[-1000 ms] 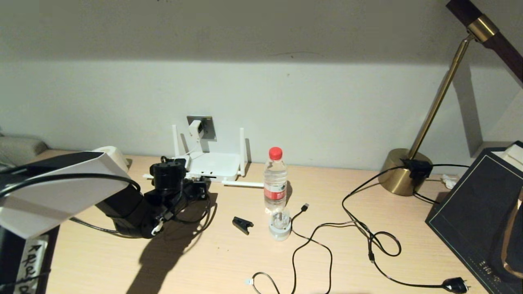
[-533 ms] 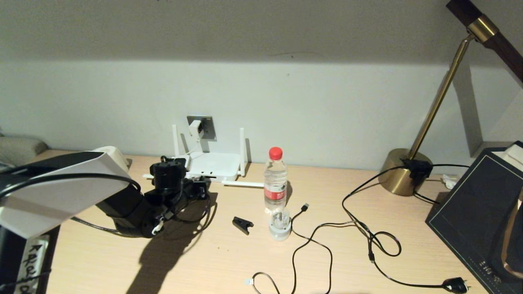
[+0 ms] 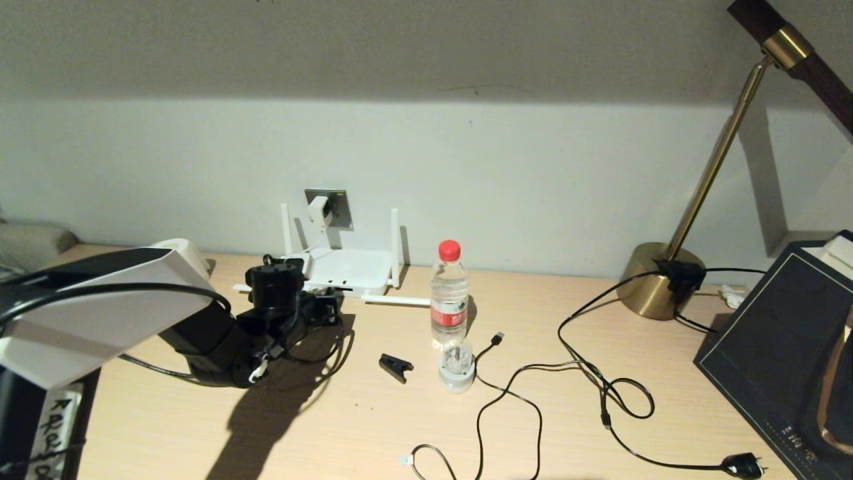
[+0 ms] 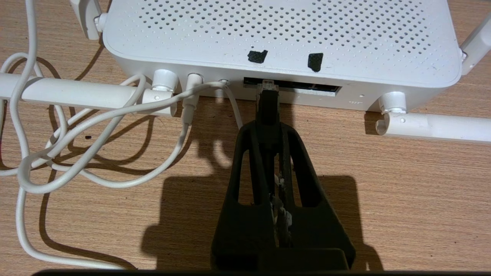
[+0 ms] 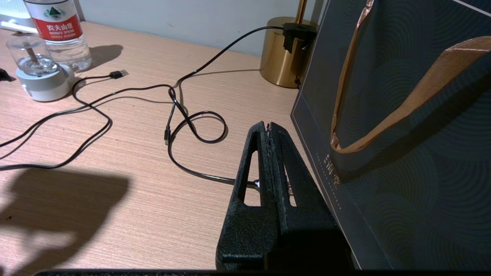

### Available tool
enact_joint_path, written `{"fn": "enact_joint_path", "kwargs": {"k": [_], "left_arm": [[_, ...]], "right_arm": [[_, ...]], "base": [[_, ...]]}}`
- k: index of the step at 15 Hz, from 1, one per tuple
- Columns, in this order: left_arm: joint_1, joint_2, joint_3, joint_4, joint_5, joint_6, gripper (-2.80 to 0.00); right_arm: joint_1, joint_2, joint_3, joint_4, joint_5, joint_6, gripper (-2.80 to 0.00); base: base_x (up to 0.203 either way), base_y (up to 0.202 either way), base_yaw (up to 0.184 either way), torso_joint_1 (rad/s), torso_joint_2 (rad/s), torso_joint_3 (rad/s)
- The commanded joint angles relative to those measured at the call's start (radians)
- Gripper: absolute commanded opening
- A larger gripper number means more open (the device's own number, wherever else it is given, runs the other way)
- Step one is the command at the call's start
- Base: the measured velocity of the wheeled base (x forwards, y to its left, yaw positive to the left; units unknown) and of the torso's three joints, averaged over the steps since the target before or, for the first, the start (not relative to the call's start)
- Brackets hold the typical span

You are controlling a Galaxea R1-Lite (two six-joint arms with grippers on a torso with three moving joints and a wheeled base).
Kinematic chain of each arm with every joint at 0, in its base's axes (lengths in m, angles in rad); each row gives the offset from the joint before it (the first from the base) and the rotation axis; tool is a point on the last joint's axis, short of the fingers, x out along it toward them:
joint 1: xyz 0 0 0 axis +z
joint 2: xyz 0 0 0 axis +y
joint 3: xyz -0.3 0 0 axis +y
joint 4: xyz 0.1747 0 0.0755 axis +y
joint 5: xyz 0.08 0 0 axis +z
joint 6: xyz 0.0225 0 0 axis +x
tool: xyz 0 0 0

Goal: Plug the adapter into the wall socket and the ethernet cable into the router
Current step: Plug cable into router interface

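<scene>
The white router (image 3: 350, 270) lies flat on the desk against the wall, below the grey wall socket (image 3: 338, 208). The white adapter (image 3: 319, 211) sits in that socket, and its white cord (image 4: 115, 115) runs to the router's front edge. My left gripper (image 4: 268, 128) is shut on the black plug end of the ethernet cable (image 4: 267, 105). The plug's clear tip is at the left end of the router's dark slot (image 4: 303, 87). In the head view the left gripper (image 3: 325, 308) sits right in front of the router. My right gripper (image 5: 268, 128) is shut on nothing, well above the desk.
A water bottle (image 3: 449, 293), a small clear-topped device (image 3: 457, 370) and a black clip (image 3: 396, 367) stand right of the router. A thin USB cable (image 3: 496, 339) and the lamp cord (image 3: 600, 387) trail across the desk. The brass lamp base (image 3: 656, 283) and a dark bag (image 3: 780, 347) are at the right.
</scene>
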Motion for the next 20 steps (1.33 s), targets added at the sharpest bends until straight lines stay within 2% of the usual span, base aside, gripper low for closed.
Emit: {"fn": "enact_joint_path", "kwargs": {"k": [1,20], "left_arm": [[0.000,0.005,0.001,-0.005,0.001,-0.001,-2.80],[0.000,0.007,-0.008,-0.005,0.001,-0.002,-2.80]], "right_arm": [[0.001,0.002,0.023,0.000,0.000,0.000,-2.80],[0.001,0.002,0.023,0.000,0.000,0.000,-2.80]], "base": [[0.000,0.000,0.000,0.000,0.00,0.000],[0.000,0.000,0.000,0.000,0.00,0.000]]}}
